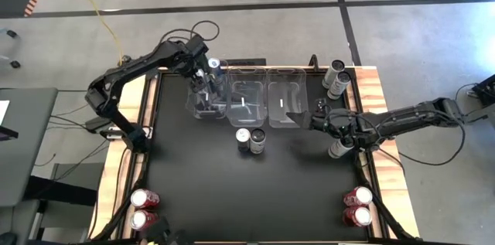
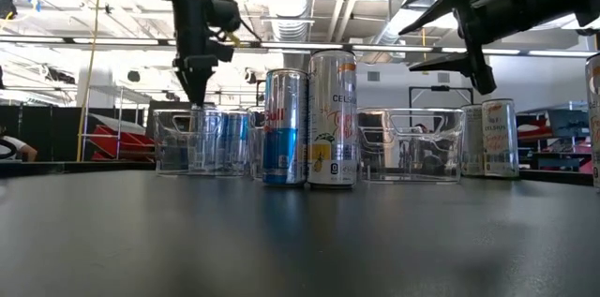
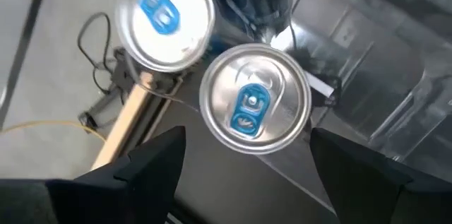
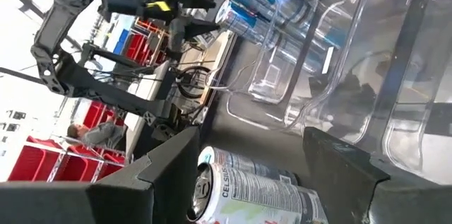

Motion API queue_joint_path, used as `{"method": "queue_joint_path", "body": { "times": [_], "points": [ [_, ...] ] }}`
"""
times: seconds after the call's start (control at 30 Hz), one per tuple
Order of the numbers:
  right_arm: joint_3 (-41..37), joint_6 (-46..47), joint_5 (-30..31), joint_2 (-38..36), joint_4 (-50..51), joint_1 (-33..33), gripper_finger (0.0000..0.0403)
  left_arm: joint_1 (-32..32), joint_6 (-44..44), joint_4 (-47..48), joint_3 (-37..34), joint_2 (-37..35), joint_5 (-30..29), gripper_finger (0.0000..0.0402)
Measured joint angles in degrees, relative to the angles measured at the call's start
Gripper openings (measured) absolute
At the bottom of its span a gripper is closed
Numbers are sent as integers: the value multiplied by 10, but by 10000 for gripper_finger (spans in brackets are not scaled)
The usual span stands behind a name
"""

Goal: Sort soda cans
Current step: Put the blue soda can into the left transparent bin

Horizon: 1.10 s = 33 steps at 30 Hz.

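My left gripper (image 1: pixel 203 83) (image 3: pixel 247 138) is open and points down over the left clear bin (image 1: pixel 206 100). Its fingers stand on either side of a blue-silver can's top (image 3: pixel 254 100) without touching it. A second blue-silver can (image 3: pixel 164 15) stands upright beside that one in the bin. My right gripper (image 1: pixel 298 117) (image 4: pixel 251 143) is open and hovers above the table by the right bin (image 1: pixel 285 100). Two cans stand mid-table: a blue-silver one (image 2: pixel 285 128) and a pale taller one (image 2: pixel 333 119). Two red cans (image 1: pixel 143 208) stand at the near left corner and two (image 1: pixel 358 206) at the near right.
Three clear bins stand in a row at the table's far side; the middle one (image 1: pixel 247 98) and the right one look bare. Two grey cans (image 1: pixel 338 76) stand at the far right corner, and another (image 1: pixel 340 148) stands beside my right arm. The table's near middle is open black surface.
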<state>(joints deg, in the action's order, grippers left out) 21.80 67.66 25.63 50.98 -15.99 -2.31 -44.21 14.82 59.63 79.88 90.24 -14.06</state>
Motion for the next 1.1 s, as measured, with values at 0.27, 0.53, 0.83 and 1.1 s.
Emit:
{"method": "queue_joint_path", "body": {
  "times": [0.27,0.53,0.83,1.1],
  "points": [
    [0,-35,-7,0,-42,18,270,0,11,-6,0,-64,0,301],
    [16,-141,-23,0,-111,21,270,0,11,-8,0,-133,0,301],
    [164,-214,-51,11,95,22,270,0,-23,-11,0,-204,47,301],
    [326,-169,7,66,310,104,270,8,-92,-12,0,-236,127,301]
  ]
}}
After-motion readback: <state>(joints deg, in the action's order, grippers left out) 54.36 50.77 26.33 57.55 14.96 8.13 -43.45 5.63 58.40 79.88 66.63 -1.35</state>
